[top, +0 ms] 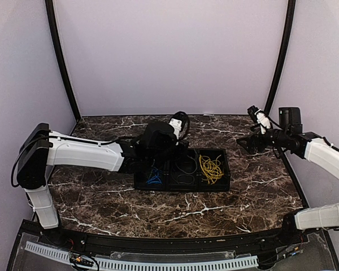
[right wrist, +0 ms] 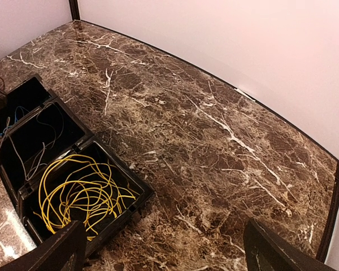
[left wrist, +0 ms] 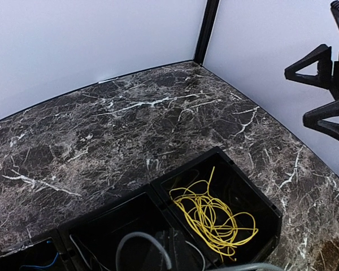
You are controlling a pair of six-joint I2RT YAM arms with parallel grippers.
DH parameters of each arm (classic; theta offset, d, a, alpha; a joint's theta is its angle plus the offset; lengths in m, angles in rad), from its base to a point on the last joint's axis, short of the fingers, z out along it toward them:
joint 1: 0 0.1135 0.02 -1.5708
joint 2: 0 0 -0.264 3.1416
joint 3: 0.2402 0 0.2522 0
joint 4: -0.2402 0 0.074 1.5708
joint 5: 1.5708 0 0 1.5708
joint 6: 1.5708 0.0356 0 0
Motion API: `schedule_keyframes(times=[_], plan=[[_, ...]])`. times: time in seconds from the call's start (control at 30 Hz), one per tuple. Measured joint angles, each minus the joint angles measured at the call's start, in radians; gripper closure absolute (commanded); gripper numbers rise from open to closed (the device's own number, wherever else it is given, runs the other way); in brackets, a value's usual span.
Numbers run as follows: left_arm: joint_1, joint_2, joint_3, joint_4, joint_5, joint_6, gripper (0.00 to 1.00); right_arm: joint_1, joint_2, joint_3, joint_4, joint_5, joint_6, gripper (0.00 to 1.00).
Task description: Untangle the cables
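A black three-compartment tray [top: 181, 189] sits mid-table. The yellow cable [top: 211, 168] lies coiled in its right compartment, and also shows in the left wrist view [left wrist: 214, 217] and the right wrist view [right wrist: 79, 195]. A dark grey cable [top: 185, 169] lies in the middle compartment and a blue cable [top: 153, 178] in the left one. My left gripper [top: 161, 155] hangs over the middle of the tray's back edge; its jaws are lost against the black tray. My right gripper [top: 250, 144] is open and empty, held above the table to the right of the tray, its fingers [right wrist: 62, 248] wide apart.
Dark marble tabletop [top: 101, 197] with white walls behind and black corner posts [top: 62, 62]. The right gripper [left wrist: 313, 90] shows at the far right of the left wrist view. A grey loop [left wrist: 141, 237] crosses the bottom of that view over the middle compartment.
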Motion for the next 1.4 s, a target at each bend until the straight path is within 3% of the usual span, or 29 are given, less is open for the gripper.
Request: schedule_keyframes(times=[0.3, 0.47, 0.6, 0.83, 0.93, 1.1, 1.23, 1.4], plan=[[0.027, 0.144, 0.121, -0.135, -0.090, -0.100, 0.98, 0.000, 0.011, -0.003, 0.003, -0.041, -0.004, 0.01], [0.045, 0.183, 0.133, -0.192, -0.063, -0.140, 0.66, 0.000, 0.011, -0.008, 0.004, -0.048, -0.008, 0.01], [0.050, 0.198, 0.154, -0.237, -0.040, -0.160, 0.59, 0.000, 0.011, -0.008, 0.005, -0.044, -0.007, 0.01], [0.050, 0.190, 0.157, -0.286, -0.023, -0.174, 0.57, 0.000, 0.011, -0.010, 0.025, -0.010, 0.001, 0.01], [0.050, 0.142, 0.105, -0.290, -0.017, -0.180, 0.55, 0.000, 0.010, -0.013, 0.031, 0.004, 0.007, 0.01], [0.050, -0.001, 0.020, -0.319, -0.038, -0.164, 0.40, 0.000, -0.004, -0.019, 0.054, 0.051, 0.042, 0.01], [0.063, -0.145, -0.010, -0.379, -0.092, -0.131, 0.35, 0.000, -0.013, -0.014, 0.068, 0.105, 0.097, 0.01], [0.137, -0.296, -0.014, -0.493, -0.156, -0.069, 0.25, 0.000, -0.013, 0.097, 0.037, 0.187, 0.140, 0.01]])
